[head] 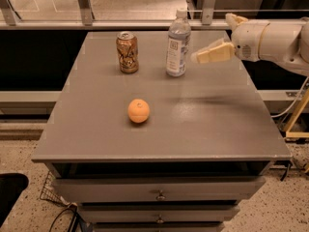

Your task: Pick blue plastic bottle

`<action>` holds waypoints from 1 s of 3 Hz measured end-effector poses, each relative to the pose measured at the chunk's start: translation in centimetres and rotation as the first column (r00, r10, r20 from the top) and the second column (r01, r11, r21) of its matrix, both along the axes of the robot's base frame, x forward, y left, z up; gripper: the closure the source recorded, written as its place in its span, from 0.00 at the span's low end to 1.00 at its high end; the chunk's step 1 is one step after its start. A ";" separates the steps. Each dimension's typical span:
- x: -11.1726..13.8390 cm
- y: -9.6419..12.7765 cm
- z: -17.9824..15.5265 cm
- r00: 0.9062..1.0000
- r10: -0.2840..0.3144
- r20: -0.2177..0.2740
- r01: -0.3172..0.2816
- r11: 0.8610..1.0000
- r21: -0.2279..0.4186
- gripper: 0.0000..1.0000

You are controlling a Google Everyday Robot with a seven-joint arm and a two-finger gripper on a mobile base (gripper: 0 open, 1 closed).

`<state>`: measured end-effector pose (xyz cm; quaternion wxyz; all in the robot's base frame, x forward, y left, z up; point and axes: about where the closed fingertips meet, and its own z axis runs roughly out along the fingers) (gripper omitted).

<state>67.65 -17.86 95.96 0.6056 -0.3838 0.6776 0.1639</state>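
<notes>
The blue plastic bottle (pixel 177 46), clear and bluish with a white cap and a printed label, stands upright at the back of the grey table (pixel 207 124). My gripper (pixel 210 37) comes in from the right on a white arm and hovers just right of the bottle, at about its mid height. Its cream fingers (pixel 212 52) are spread apart and hold nothing. The nearer fingertip is a short gap from the bottle's side, not touching it.
A brown-gold drink can (pixel 127 52) stands left of the bottle. An orange (pixel 139 110) lies near the table's middle. A metal railing (pixel 145 23) runs behind the table. Drawers (pixel 159 195) sit under the top. Cables hang at the right.
</notes>
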 end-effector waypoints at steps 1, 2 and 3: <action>0.6 1.3 -0.9 0.999 0.014 -0.029 -0.011 0.995 0.098 0.00; 1.0 2.3 -1.7 0.999 0.020 -0.039 -0.012 0.983 0.183 0.00; 1.4 3.0 -2.1 0.999 0.028 -0.036 -0.019 0.974 0.227 0.00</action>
